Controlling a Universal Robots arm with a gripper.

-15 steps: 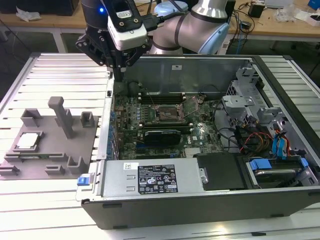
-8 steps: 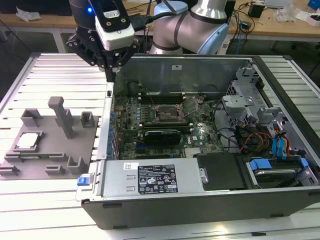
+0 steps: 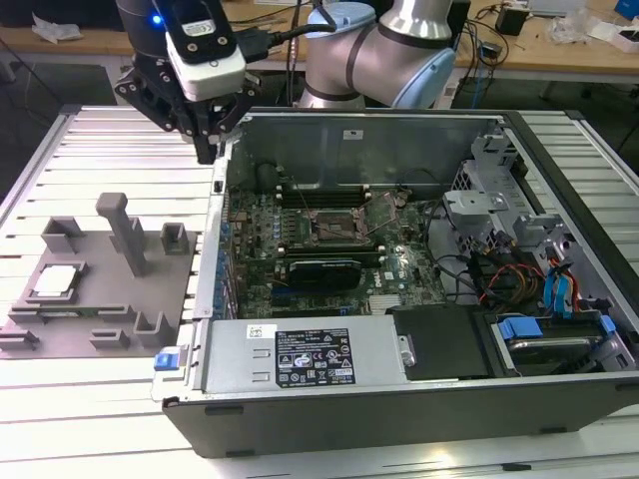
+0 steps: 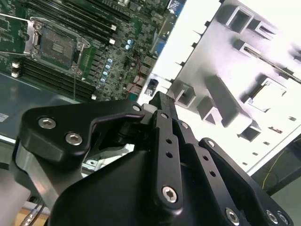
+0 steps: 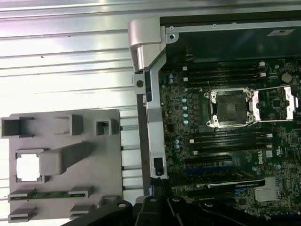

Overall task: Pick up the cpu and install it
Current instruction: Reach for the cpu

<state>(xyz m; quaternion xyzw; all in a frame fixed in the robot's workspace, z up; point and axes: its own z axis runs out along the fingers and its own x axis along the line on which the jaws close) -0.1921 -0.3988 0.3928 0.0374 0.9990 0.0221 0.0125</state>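
Gripper [image 3: 207, 148] upper left of exterior view, beside computer case [image 3: 399, 411] corner, fingers pressed together, holding nothing. Cpu [image 3: 55, 281] sits in grey fixture [image 3: 150, 291] at far left, well apart from gripper.

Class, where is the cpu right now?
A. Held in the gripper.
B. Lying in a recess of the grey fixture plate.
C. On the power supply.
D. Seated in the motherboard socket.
B: the cpu lies in a recess of the grey fixture plate; the socket is empty.

Bright, table [image 5: 70, 56] glare, seemingly overexposed; soft shadows
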